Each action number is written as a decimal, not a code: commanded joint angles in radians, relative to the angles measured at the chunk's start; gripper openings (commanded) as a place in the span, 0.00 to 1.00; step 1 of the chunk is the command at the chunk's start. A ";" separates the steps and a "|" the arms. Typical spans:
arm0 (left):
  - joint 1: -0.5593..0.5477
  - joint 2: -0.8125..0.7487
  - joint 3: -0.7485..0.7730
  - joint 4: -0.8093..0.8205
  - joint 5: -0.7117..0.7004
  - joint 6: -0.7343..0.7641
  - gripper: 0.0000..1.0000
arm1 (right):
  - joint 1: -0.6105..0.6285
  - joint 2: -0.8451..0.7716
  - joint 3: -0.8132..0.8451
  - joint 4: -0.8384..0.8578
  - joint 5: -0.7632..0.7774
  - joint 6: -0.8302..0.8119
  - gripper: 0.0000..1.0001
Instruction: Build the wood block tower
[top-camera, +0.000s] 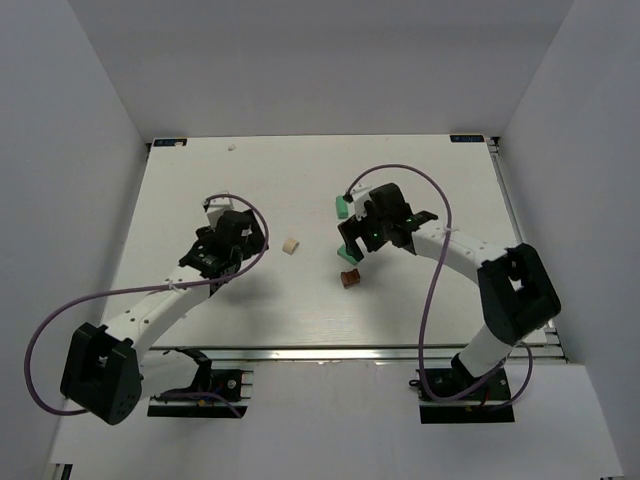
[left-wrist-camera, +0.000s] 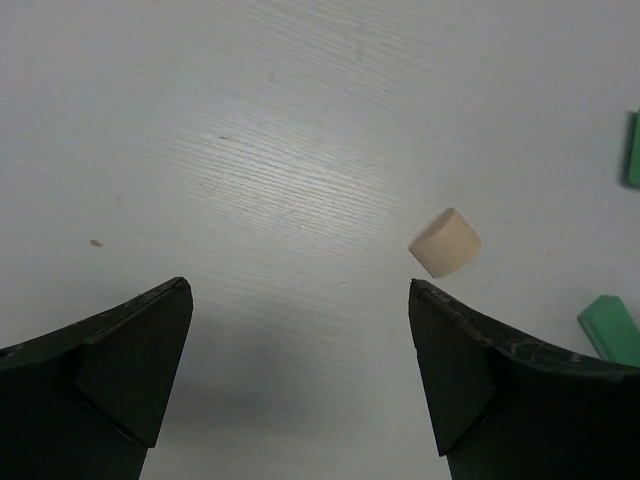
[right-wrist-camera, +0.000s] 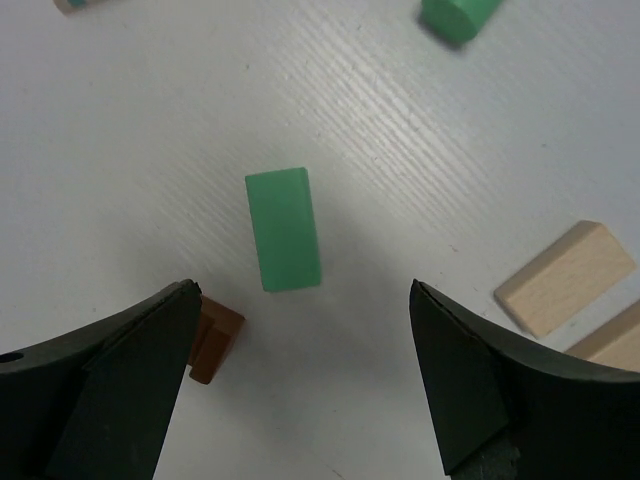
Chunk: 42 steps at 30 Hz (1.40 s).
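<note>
My right gripper (right-wrist-camera: 300, 385) is open and hovers low over the table (top-camera: 250, 180). A mint green block (right-wrist-camera: 284, 228) lies flat just ahead of its gap. The dark brown notched block (right-wrist-camera: 215, 343) lies against the left fingertip's inner edge. A second green block (right-wrist-camera: 458, 15) lies farther ahead, and two pale tan blocks (right-wrist-camera: 565, 277) lie to the right. My left gripper (left-wrist-camera: 300, 385) is open and empty. A pale tan block (left-wrist-camera: 444, 242) lies just ahead of its right fingertip. In the top view this tan block (top-camera: 291, 246) lies between the left gripper (top-camera: 243, 240) and the right gripper (top-camera: 362, 240).
In the top view the brown block (top-camera: 350, 279) lies below the right gripper and one green block (top-camera: 342, 207) above it. White walls enclose the table on three sides. Purple cables loop beside each arm.
</note>
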 joint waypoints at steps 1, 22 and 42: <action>0.066 -0.046 -0.040 0.037 0.031 -0.015 0.98 | 0.009 0.075 0.079 -0.055 -0.054 -0.141 0.89; 0.122 -0.027 -0.089 0.082 0.086 0.024 0.98 | 0.050 0.312 0.210 -0.144 -0.076 -0.305 0.46; 0.128 -0.059 -0.135 0.174 0.130 0.113 0.98 | -0.168 0.241 0.537 -0.527 -0.179 -0.845 0.06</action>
